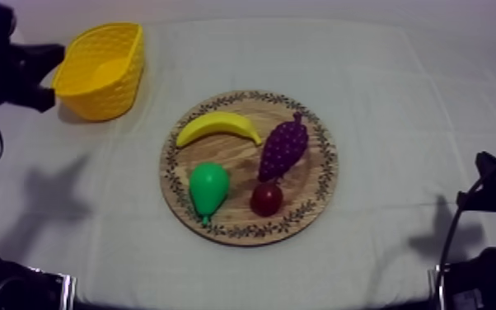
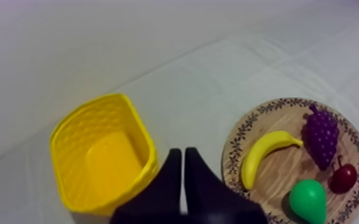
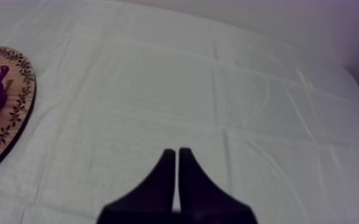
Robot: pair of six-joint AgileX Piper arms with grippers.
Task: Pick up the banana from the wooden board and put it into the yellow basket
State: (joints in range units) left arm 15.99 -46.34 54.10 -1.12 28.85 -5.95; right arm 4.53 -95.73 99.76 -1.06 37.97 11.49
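A round wooden board (image 1: 324,147) with a dark leafy pattern round its rim lies in the middle of a worktop (image 1: 408,99) covered in grey-white cloth. The banana (image 1: 218,127) rests flat on the far left part of the board. It is plain bright yellow, smooth and gently curved, arching away from the camera with both tips pointing back toward it. Its right tip is near a purple bunch of grapes (image 1: 283,148). A green pear (image 1: 208,188) lies nearer the camera, apart from the banana, with a small red fruit (image 1: 266,199) just beside the grapes' lower end.

A yellow basket (image 1: 126,81) with woven walls stands at the far left of the worktop, apart from the board.

The left gripper (image 2: 182,152) hangs above the cloth near the basket, its black fingers clenched together on nothing. The right gripper (image 3: 176,152) is likewise clenched and holds nothing, over bare cloth off the board's right edge.
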